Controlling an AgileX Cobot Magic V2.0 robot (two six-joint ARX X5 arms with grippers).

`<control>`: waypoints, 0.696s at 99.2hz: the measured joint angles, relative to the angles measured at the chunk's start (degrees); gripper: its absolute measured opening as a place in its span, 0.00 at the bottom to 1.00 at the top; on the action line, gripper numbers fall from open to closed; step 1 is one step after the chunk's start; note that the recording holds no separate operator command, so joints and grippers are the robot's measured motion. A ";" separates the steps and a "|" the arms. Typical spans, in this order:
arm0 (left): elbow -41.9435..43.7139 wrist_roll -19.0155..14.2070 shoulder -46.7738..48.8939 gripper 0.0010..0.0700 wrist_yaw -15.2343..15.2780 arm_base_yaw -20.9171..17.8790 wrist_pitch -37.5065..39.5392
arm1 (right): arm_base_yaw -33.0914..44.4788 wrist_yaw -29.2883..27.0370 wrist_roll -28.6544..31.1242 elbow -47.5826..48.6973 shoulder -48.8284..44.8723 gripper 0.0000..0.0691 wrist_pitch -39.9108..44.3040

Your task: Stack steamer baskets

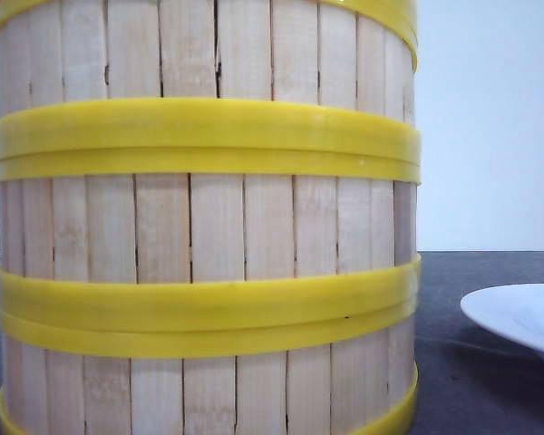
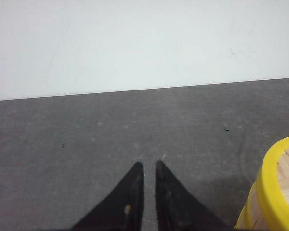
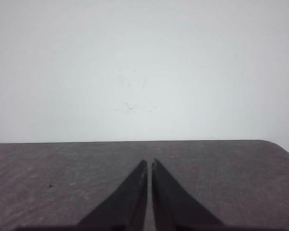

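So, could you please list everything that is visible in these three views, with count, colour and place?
steamer baskets: three tiers visible in one stack, pale wooden slats with yellow rim bands, filling the left and centre of the front view; the top and the bottom of the stack are cut off. One yellow rim with woven inside shows in the left wrist view.
plate: one, white, shallow, on the table to the right of the stack.
table: one, dark grey, under everything.
wall: white, behind the table.
left gripper: black fingers almost together, holding nothing, over bare table.
right gripper: black fingers almost together, holding nothing, over bare table.
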State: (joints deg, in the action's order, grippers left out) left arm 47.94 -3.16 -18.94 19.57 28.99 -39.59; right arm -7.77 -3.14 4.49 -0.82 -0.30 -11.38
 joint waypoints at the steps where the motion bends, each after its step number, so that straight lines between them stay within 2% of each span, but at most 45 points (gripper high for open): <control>1: 0.00 0.02 0.00 0.02 0.00 0.02 -0.02 | 0.00 0.00 0.02 0.00 0.00 0.02 0.02; 10: 0.00 1.75 0.00 0.02 0.68 0.00 -0.15 | 0.00 0.00 0.02 0.00 0.00 0.02 0.02; 18: -0.11 2.27 0.28 0.02 3.34 -0.70 0.55 | 0.00 0.02 0.00 0.00 0.00 0.02 0.00; 23: -1.20 2.03 1.29 0.02 5.09 -2.03 4.04 | 0.00 0.00 0.02 0.00 0.00 0.02 0.00; 29: -4.28 2.19 3.80 0.02 4.52 -4.63 9.97 | 0.00 0.00 0.02 0.00 0.00 0.02 0.00; 35: -9.14 3.41 7.32 0.02 0.13 -8.07 16.28 | 0.00 0.02 0.02 0.00 0.00 0.02 0.00; 43: -17.40 4.68 12.85 0.02 -9.64 -12.96 24.68 | 0.00 0.04 0.02 0.00 0.00 0.02 0.00; 49: -24.50 4.26 17.00 0.02 -15.58 -16.20 29.99 | 0.00 0.04 0.02 0.00 0.00 0.02 0.00; 57: -32.11 1.27 18.62 0.02 -19.58 -18.64 34.49 | 0.00 0.04 0.02 0.00 0.00 0.02 -0.04; 69: -41.77 -4.63 18.38 0.02 -22.34 -19.96 38.16 | 0.00 0.02 0.04 0.00 -0.02 0.02 -0.15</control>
State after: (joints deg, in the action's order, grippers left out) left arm 6.17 -7.79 -0.56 -2.76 9.04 -1.43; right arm -7.77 -3.11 4.54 -0.82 -0.32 -11.53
